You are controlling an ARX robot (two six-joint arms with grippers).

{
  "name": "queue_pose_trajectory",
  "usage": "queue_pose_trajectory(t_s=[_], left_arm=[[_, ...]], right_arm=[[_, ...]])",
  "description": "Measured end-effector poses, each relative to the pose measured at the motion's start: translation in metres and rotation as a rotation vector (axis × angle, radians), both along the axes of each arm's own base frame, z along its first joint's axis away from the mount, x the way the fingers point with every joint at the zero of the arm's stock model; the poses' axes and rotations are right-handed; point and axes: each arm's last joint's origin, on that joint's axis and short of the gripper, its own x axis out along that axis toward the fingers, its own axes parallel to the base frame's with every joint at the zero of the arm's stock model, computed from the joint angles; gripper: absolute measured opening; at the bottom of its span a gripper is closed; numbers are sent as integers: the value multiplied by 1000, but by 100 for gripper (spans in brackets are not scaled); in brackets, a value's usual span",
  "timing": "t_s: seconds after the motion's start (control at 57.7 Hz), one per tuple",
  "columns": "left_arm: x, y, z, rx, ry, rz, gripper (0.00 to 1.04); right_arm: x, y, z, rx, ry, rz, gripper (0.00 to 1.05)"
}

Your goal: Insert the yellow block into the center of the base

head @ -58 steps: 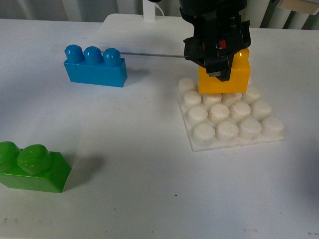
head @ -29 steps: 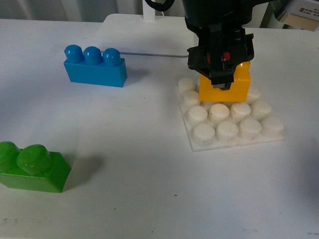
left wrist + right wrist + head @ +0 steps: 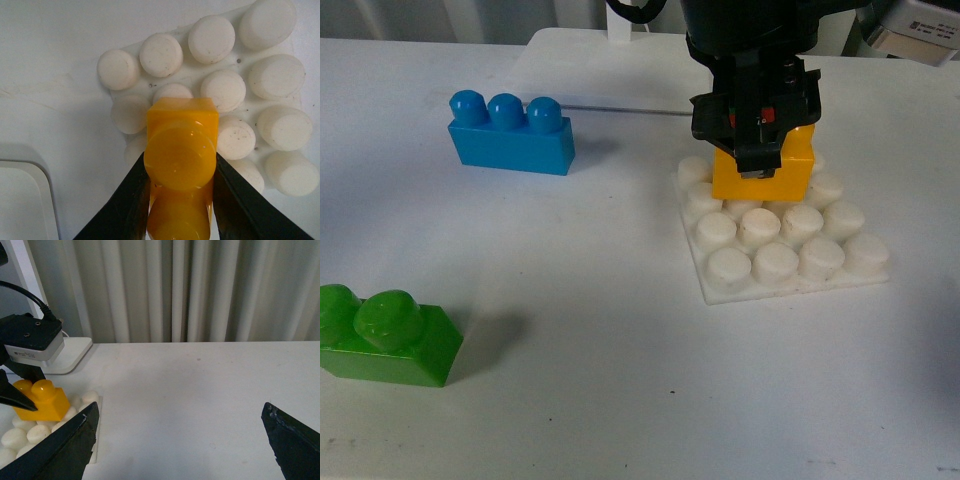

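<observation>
Left gripper is clamped on the block, held over the base's rear studs; right gripper is spread wide, empty.

A robot test bench in a lab or office room rather than a home. A plain white table carries only big toy bricks set out as props: a blue brick and a green brick lie well to one side of the jaws of the left gripper, with a yellow block between those jaws over a studded white base. Beyond the wide-apart jaws of the right gripper, pale pleated curtains hang along the table's far edge
</observation>
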Motion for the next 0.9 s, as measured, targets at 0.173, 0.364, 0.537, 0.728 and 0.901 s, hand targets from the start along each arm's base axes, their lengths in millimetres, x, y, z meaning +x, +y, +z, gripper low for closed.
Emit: queue_pose_trajectory(t_s=[0.173, 0.364, 0.537, 0.728, 0.901], left_arm=[[1, -2, -2, 23, -24, 13, 31], [0, -5, -4, 36, -31, 15, 30], [2, -7, -2, 34, -16, 30, 30], [2, -13, 0, 48, 3, 43, 30], [0, -23, 2, 58, 7, 49, 30]], right_arm=[[0, 0, 0, 0, 0, 0, 96], [0, 0, 0, 0, 0, 0, 96], [0, 0, 0, 0, 0, 0, 96], [0, 0, 0, 0, 0, 0, 96], [0, 0, 0, 0, 0, 0, 96]])
